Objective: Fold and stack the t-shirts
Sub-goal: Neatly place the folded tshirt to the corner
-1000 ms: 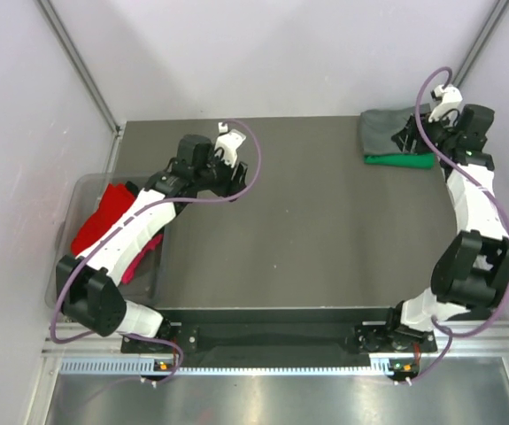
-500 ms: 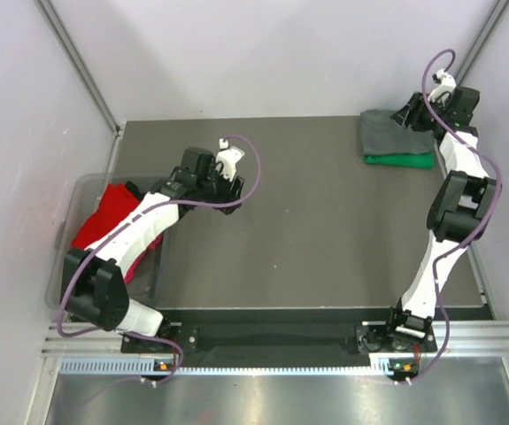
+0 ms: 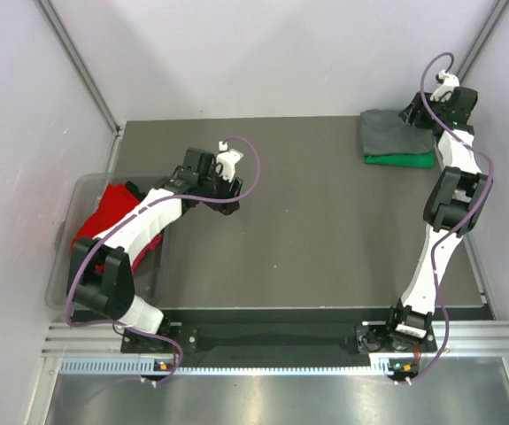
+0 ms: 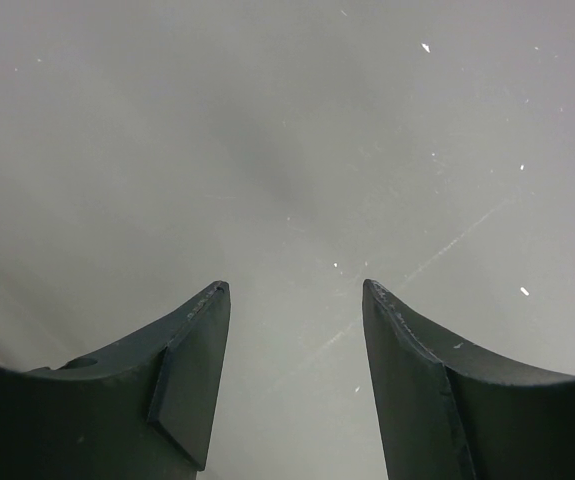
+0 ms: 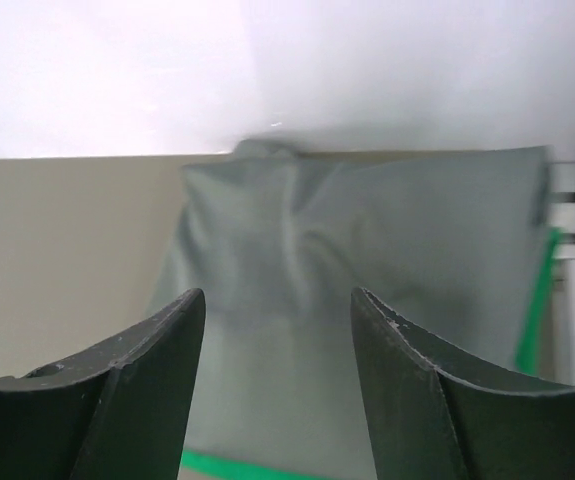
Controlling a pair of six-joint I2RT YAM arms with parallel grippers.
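Pale walls (image 3: 281, 53) are enclosing a dark desk (image 3: 325, 230). At its far right corner a folded dark grey t-shirt (image 3: 391, 133) is lying on a green t-shirt (image 3: 400, 160). The right fingers (image 5: 147, 380) are hovering apart above the grey one, gripping nothing. A red t-shirt (image 3: 104, 217) is sitting in the clear tub (image 3: 59, 266) at the desk's left edge. The left fingers (image 4: 192, 380) are standing apart over bare desk.

Table (image 3: 307, 230) bears green t-shirt (image 3: 400, 160) (far-right corner).

table (image 3: 325, 230) centre: passable | far-right: t-shirt stack (image 3: 394, 140) | left: tub (image 3: 57, 266), partly filled
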